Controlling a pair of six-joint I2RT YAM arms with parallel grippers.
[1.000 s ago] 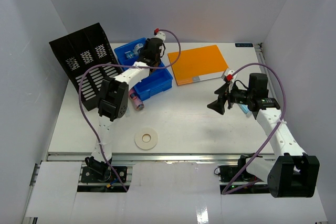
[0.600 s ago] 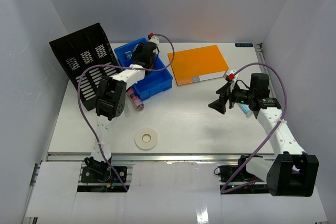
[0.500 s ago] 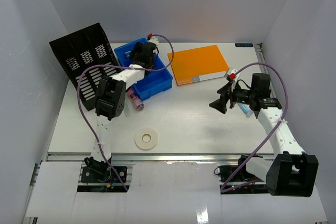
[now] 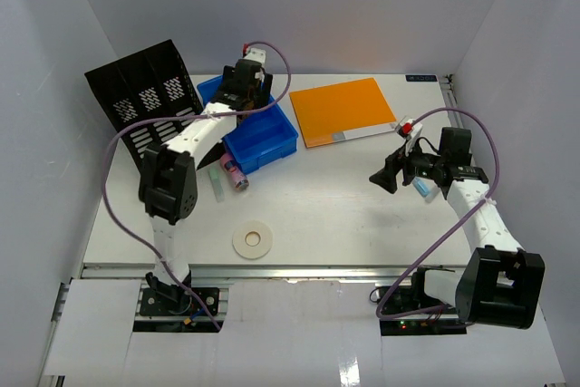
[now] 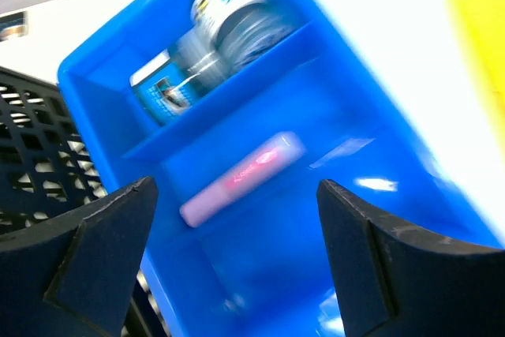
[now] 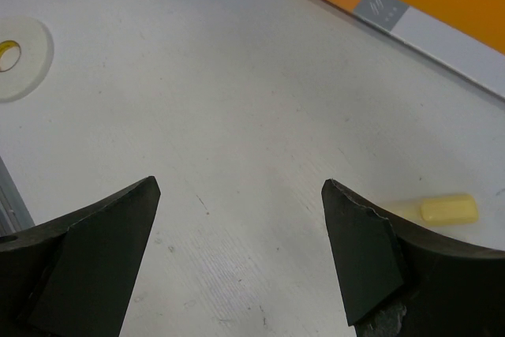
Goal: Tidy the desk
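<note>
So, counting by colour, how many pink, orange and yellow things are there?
Pink: 2 (tube in the tray, inside the blue tray; tube on the desk, lying on the desk)
Orange: 1 (notebook)
Yellow: 1 (eraser)
Total: 4

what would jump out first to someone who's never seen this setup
The bright orange notebook lies flat at the far side of the white desk, right of centre. Just left of it sits a blue tray, with the left hand open above a pink tube in one of its compartments. A black slotted file rack stands at the far left corner.
</note>
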